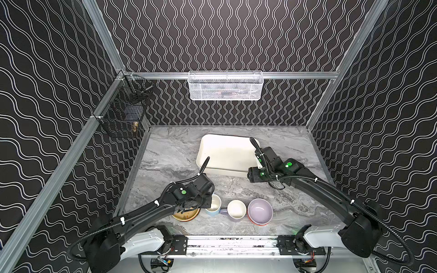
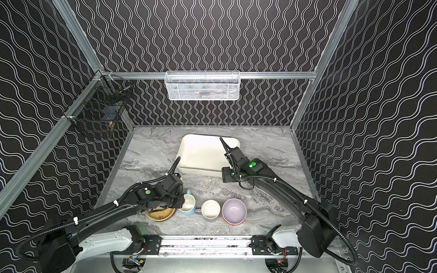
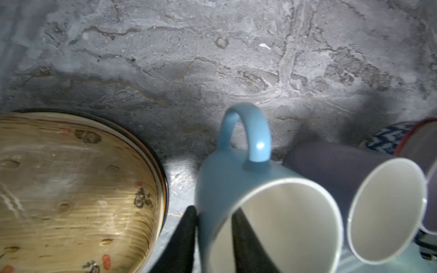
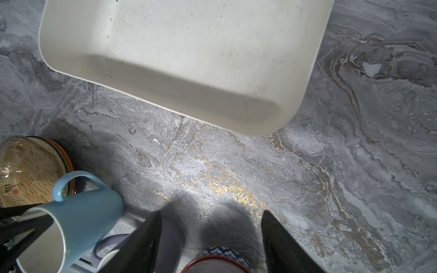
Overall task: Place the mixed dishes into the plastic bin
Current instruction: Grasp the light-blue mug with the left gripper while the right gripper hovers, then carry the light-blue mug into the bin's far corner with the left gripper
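Left fingers (image 3: 184, 236) clenching on the wall of the light-blue mug (image 3: 224, 179), one finger inside, one outside, mug sitting on the robot's side of the plastic bin (image 4: 189, 47), well apart from it, right fingers (image 4: 142, 243) hanging released, spread wide, over the surface (image 4: 212, 165) just beside the bin's near corner.

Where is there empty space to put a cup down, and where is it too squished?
The plastic bin is empty inside. The table is bare between the bin and the front row, and left of the bin. Crowded in that row: tan-gold plate, light-blue mug, lavender mug and lavender bowl sit packed together, left gripper on the light-blue mug.
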